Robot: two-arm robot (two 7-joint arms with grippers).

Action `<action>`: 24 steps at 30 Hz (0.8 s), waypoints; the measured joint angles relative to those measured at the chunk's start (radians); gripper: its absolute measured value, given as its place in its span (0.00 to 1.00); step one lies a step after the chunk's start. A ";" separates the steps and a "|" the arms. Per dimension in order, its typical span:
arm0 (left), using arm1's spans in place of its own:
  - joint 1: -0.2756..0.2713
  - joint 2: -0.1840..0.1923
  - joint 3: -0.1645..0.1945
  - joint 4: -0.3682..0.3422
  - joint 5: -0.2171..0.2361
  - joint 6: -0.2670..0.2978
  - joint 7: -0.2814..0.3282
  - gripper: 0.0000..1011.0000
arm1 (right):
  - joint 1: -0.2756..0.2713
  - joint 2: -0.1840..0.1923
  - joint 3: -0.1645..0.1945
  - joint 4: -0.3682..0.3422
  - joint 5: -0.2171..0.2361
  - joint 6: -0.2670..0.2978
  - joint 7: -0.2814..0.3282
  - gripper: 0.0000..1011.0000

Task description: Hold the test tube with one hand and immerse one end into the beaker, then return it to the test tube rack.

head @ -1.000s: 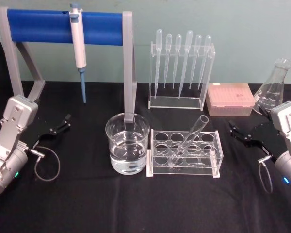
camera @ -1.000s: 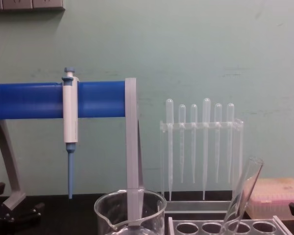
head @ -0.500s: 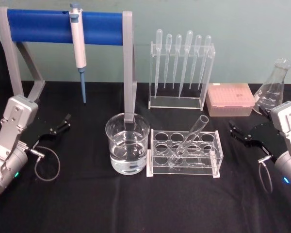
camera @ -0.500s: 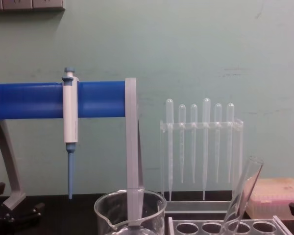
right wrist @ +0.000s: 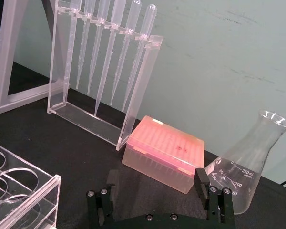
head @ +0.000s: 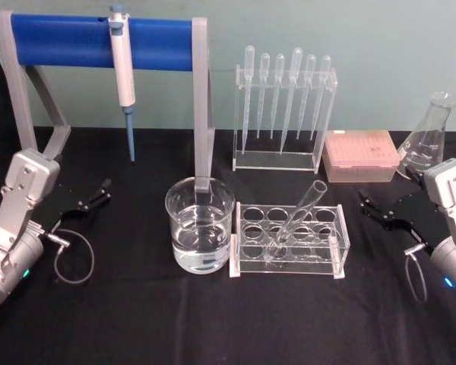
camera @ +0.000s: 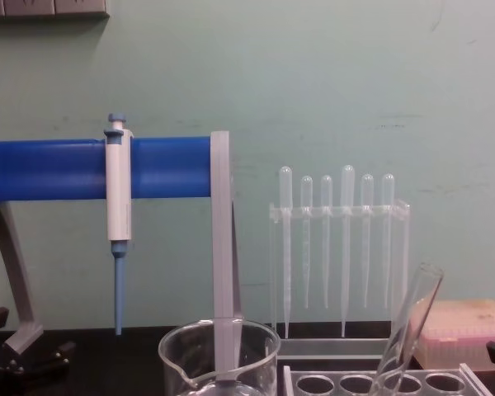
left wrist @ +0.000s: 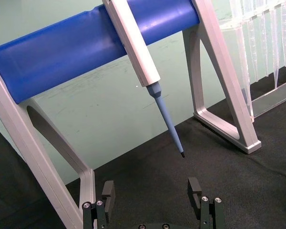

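Right hand (head: pixel 368 207) wide open near the counter's right edge, left hand (head: pixel 101 192) likewise open by the left edge. Test tube (head: pixel 296 220) leaning askew in the rack (head: pixel 334 258) at mid-counter, untouched, beaker (head: pixel 200 224) just beside. Risk of slipping on slanted glass, or of levering the rack into the beaker on lift-out.

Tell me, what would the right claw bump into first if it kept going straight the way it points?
Probably the pink box: in the right wrist view it sits straight ahead of the open right gripper. From above, the heading is harder to judge.
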 joint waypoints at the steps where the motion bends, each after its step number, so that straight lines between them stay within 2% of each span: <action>1: 0.000 0.000 0.000 0.000 0.000 0.000 0.000 0.99 | 0.000 0.000 0.000 0.000 0.000 0.000 0.000 0.99; 24: 0.000 0.000 0.000 0.000 0.000 0.000 0.000 0.99 | 0.000 0.000 0.000 0.000 0.000 0.000 0.000 0.99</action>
